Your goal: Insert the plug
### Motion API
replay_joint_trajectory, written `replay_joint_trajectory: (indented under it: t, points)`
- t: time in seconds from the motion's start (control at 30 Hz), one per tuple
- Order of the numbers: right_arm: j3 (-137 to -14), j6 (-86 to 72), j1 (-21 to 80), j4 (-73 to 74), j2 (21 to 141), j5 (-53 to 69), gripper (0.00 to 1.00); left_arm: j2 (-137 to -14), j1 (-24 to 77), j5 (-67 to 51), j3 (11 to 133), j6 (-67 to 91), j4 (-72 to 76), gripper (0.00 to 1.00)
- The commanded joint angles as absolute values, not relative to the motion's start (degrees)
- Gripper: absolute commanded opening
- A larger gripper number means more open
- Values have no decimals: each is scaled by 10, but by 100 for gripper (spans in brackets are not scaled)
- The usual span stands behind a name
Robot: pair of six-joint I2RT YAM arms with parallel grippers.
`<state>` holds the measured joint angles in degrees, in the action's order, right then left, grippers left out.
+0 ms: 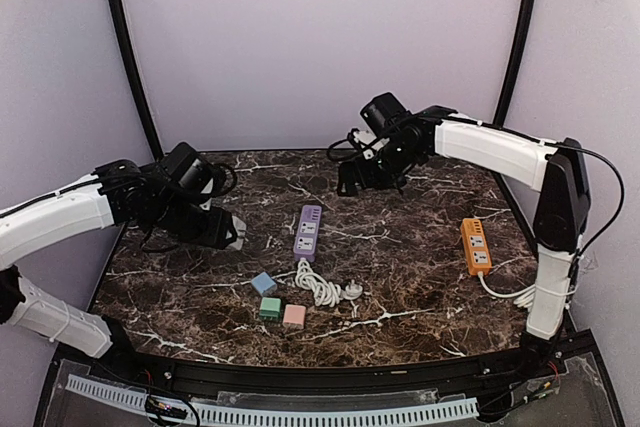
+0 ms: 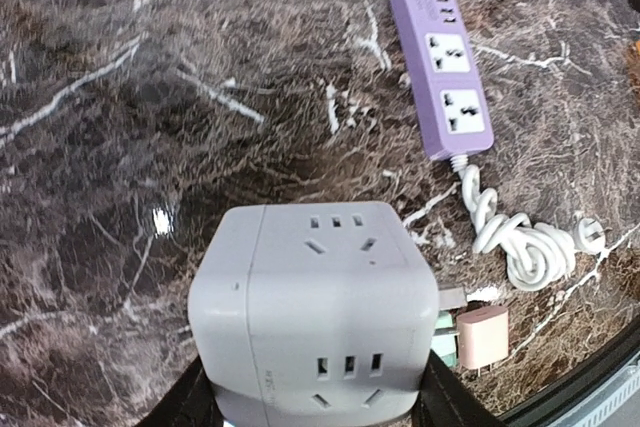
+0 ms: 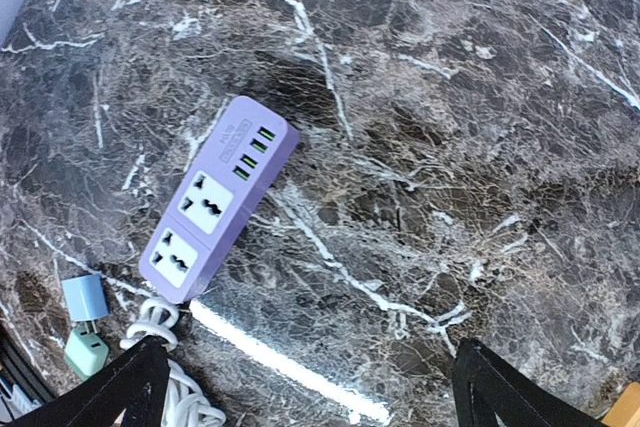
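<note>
left gripper [image 2: 315, 402]: pinched on the grey cube socket [image 2: 310, 297], clamped from both sides at its lower edge
cube socket: held over the left part of the marble table [image 1: 420, 257], looks clear of the surface. It sits well left of the purple power strip [image 1: 308, 230], with two slotted outlet faces toward the wrist cam
left arm [image 1: 60, 217]: comes in from the left edge, wrist tipped down toward the table centre
right gripper [image 3: 310, 367]: spread wide, nothing between the fingers [image 3: 130, 392], hovering over the far middle of the table, beyond the strip's far end
right arm [image 1: 490, 147]: rises from the right base, elbow high, forearm running left across the back
purple power strip: flat at table centre, long axis near-to-far, USB ports at the far end, both outlets vacant
white cord [image 1: 318, 282]: leaves the strip's near end, coiled just in front of it
white plug [image 1: 352, 292]: on the cord's free end, lying on the table just right of the coil, not in any socket
blue adapter [image 1: 263, 283]: just left of the coil
green adapter [image 1: 270, 309]: just near-side of the blue one
pink adapter [image 1: 294, 315]: right beside the green one; cannot tell if they touch
orange power strip [image 1: 476, 245]: flat on the right side, well apart from the purple one
white cable [image 1: 510, 292]: runs from the orange strip's near end toward the right arm's base
</note>
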<state>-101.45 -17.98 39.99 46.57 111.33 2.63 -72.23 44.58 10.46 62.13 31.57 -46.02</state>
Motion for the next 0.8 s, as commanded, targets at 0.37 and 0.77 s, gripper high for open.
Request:
replay_joint_trajectory:
  t: [0.37,0.77]
  points:
    - [-940,-185,399,313,994,253,97,-620,448,110,571,14,-178,1]
    - [-911,-318,398,165,972,445,98,-605,447,-20,527,-146,-12,1]
